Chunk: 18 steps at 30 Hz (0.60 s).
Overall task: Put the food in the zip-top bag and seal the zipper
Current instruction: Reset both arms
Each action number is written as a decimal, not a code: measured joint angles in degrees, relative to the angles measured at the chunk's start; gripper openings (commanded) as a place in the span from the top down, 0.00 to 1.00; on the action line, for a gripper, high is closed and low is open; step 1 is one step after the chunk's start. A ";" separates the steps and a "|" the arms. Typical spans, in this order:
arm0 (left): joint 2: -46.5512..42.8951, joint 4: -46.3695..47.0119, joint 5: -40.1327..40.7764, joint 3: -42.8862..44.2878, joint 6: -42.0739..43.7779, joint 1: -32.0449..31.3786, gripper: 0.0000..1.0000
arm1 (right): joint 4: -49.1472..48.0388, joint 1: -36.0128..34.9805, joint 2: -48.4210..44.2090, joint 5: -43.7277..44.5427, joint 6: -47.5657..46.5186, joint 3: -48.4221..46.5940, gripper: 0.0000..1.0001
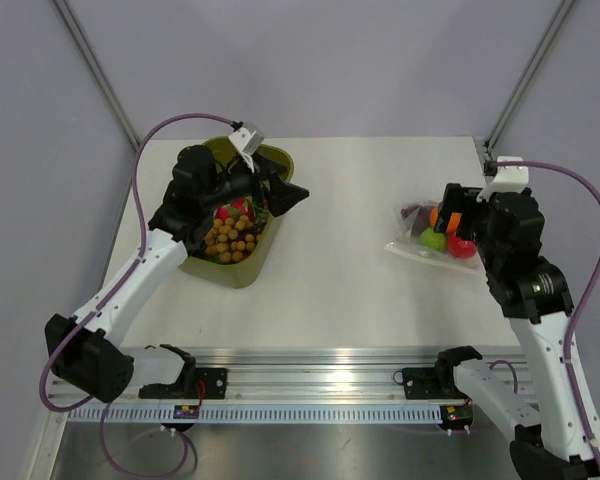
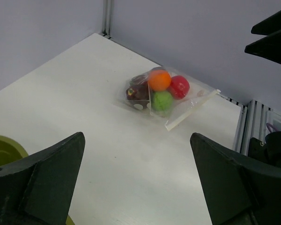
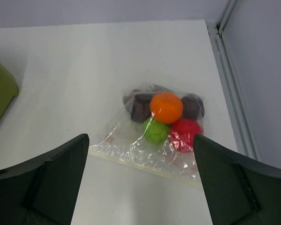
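The clear zip-top bag (image 3: 131, 147) lies flat at the table's far right, also in the top view (image 1: 412, 250) and the left wrist view (image 2: 187, 101). Inside it the food is bunched together: an orange piece (image 3: 166, 107), a green piece (image 3: 155, 131), a red piece (image 3: 185, 134) and dark purple pieces (image 3: 139, 107). The zipper (image 3: 145, 162) runs along the bag's edge nearest the right wrist camera. My right gripper (image 3: 141, 140) hovers open above the bag, holding nothing (image 1: 445, 212). My left gripper (image 2: 136, 140) is open and empty over the tub's right side (image 1: 292, 180).
An olive-green tub (image 1: 238, 272) stands at the left, holding several small tan balls (image 1: 230, 240) and a red and green item. Grey walls and metal frame posts (image 1: 520, 85) close in the back and sides. A metal rail (image 1: 310, 385) runs along the near edge.
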<state>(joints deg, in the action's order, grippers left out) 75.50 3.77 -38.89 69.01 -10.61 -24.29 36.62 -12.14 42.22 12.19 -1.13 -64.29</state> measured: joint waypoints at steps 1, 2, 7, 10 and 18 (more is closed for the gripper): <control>-1.31 -2.12 1.64 0.04 -0.20 -0.20 0.01 | 2.49 0.00 3.15 1.90 2.51 -2.89 0.01; -2.36 -4.57 3.15 0.04 -0.39 -0.35 0.01 | 4.24 0.00 6.45 3.26 4.70 -5.18 0.01; -5.60 -15.13 11.87 -1.38 -1.90 -0.52 0.01 | 9.42 0.00 17.68 4.79 13.27 -7.34 0.01; -7.43 -21.88 16.61 -2.67 -2.67 -0.50 0.01 | 9.94 0.00 17.86 4.90 16.09 -4.48 0.01; -15.58 -28.39 24.92 -8.09 -3.85 -0.50 0.01 | 8.11 0.00 13.35 8.20 19.23 -3.15 0.01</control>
<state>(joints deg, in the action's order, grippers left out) 59.92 -24.62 -13.98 60.93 -14.46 -24.80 44.73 -12.14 55.57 20.38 18.11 -67.44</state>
